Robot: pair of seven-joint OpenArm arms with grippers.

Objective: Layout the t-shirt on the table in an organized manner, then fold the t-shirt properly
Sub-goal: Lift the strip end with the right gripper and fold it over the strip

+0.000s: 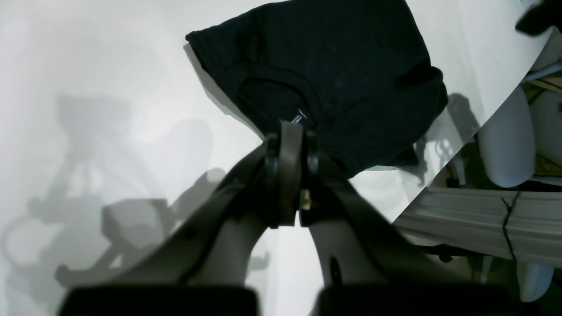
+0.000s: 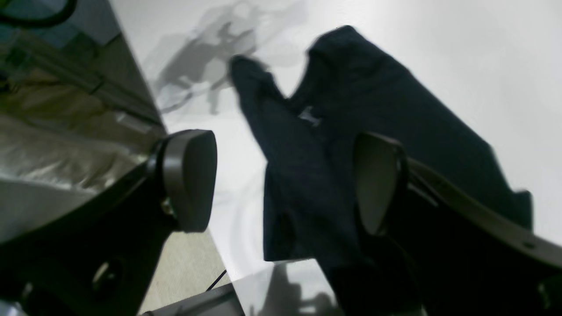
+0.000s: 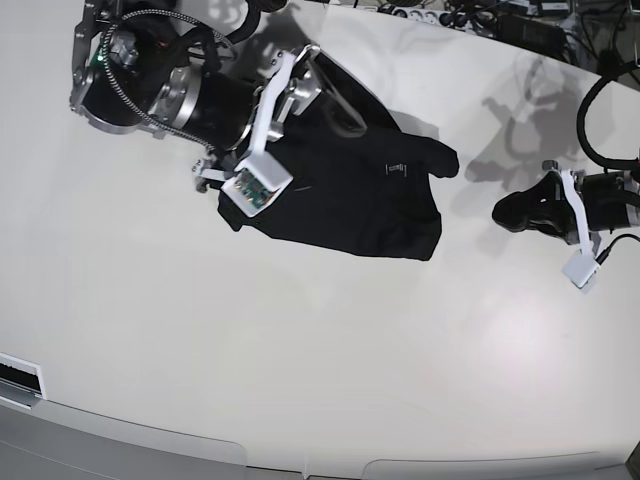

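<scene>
On the white table (image 3: 300, 380) the black t-shirt (image 3: 350, 195) lies bunched; the right gripper (image 2: 285, 180) gapes over it, while the left gripper (image 1: 287, 175) is pressed together, apart.

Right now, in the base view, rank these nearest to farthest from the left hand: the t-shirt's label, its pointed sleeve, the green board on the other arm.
From the left hand:
1. the sleeve, sticking out towards it.
2. the label, mid-shirt.
3. the green board, far side.
</scene>
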